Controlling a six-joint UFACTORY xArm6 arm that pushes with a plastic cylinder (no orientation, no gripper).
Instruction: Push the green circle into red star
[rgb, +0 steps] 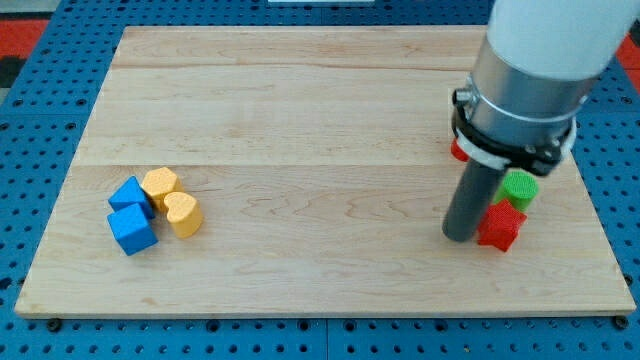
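The green circle (519, 187) sits at the view's right, touching the top of the red star (500, 226) just below it. My tip (461, 237) rests on the board right next to the red star's left side, below and left of the green circle. A second red block (458, 150) shows partly behind the arm, above the tip; its shape is hidden.
At the view's left lies a cluster: a blue block (128, 193), a blue cube (133, 229), a yellow hexagon-like block (160, 184) and a yellow heart (183, 214). The wooden board (300, 110) has its right edge near the green circle.
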